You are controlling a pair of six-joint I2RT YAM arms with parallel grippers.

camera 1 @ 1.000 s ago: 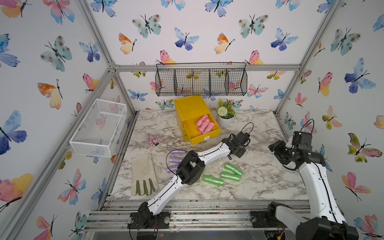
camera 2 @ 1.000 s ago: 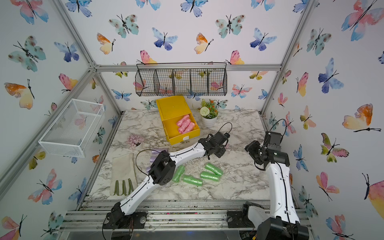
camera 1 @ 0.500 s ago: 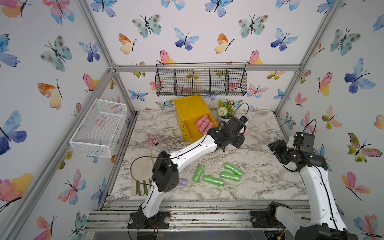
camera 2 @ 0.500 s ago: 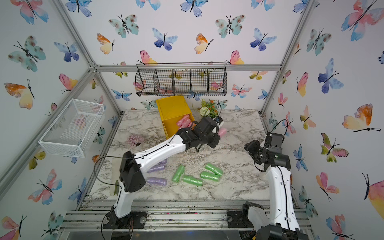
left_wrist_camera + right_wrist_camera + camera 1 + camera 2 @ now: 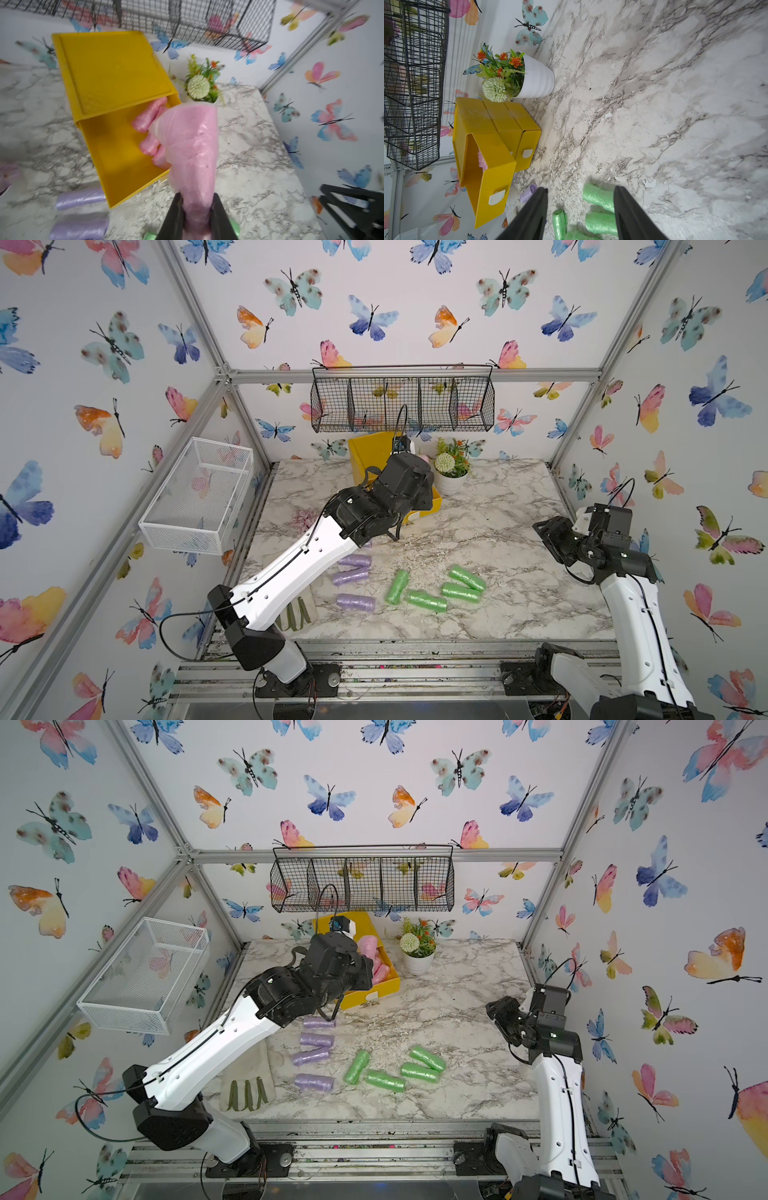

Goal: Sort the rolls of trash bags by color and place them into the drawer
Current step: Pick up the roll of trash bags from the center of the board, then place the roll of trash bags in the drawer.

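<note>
My left gripper [image 5: 196, 204] is shut on a pale pink roll [image 5: 191, 149] whose loose end has fanned out. It hangs over the near right corner of the open top drawer [image 5: 116, 149] of the yellow chest [image 5: 370, 452]. Three pink rolls [image 5: 148, 116] lie in that drawer. Several purple rolls [image 5: 316, 1040] and several green rolls [image 5: 426, 600] lie on the marble at the front. In both top views the wrist hides the left fingers. My right gripper [image 5: 548, 535] hovers open and empty at the right side, with green rolls [image 5: 598, 197] on the table beyond its fingers.
A white pot of flowers [image 5: 451, 483] stands just right of the chest. A black wire basket [image 5: 401, 404] hangs on the back wall above it, and a white mesh basket [image 5: 199, 497] on the left wall. A glove [image 5: 247, 1085] and a small flower cluster [image 5: 302, 518] lie at the left.
My left arm has swung back and to the left with the pink roll, from beside the chest to over the open drawer. The right arm has hardly moved.
</note>
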